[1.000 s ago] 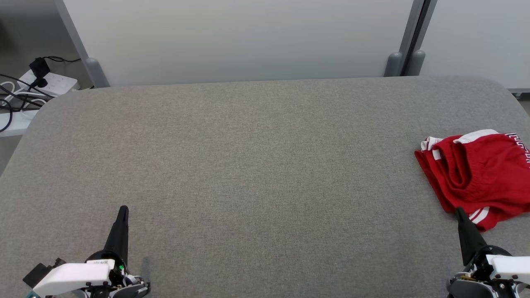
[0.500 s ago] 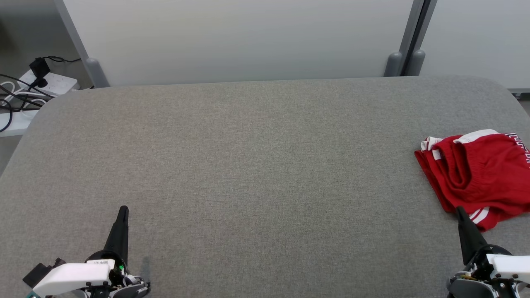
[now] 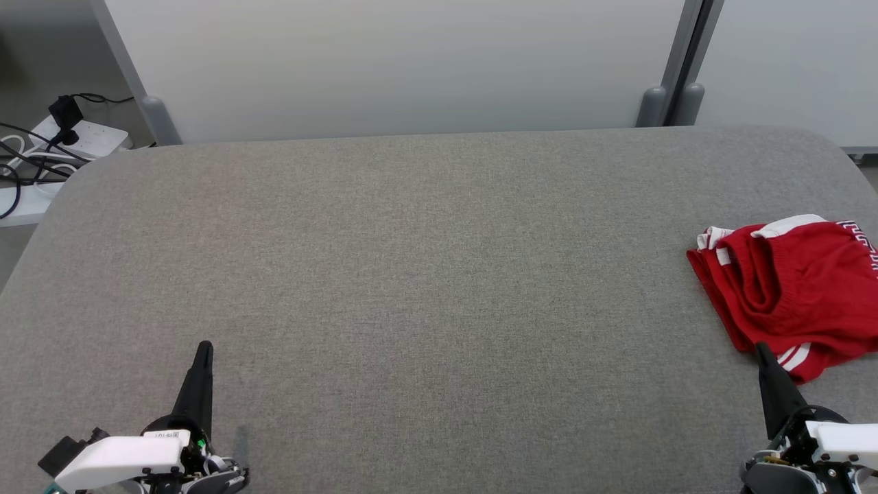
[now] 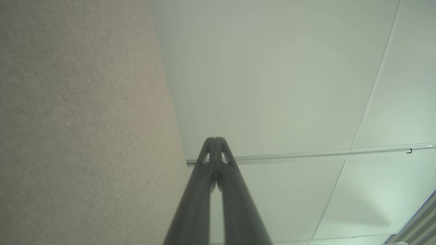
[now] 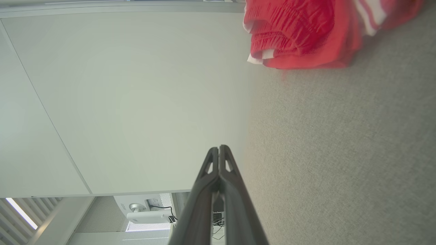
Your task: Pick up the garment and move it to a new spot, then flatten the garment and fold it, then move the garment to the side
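Observation:
The garment [image 3: 796, 291] is a red pair of shorts with white stripes, lying folded at the right edge of the grey padded table [image 3: 425, 274]. It also shows at the top of the right wrist view as a folded red garment [image 5: 306, 30]. My right gripper [image 3: 761, 351] is at the lower right, shut and empty, its tip just at the garment's near edge. My left gripper [image 3: 204, 348] is at the lower left, shut and empty, far from the cloth. In the wrist views the left gripper [image 4: 215, 139] and the right gripper [image 5: 219, 148] have their fingers pressed together.
White partition panels [image 3: 398, 62] stand behind the table. A power strip with cables [image 3: 75, 137] lies beside the table at the far left. The table's wide middle is bare grey fabric.

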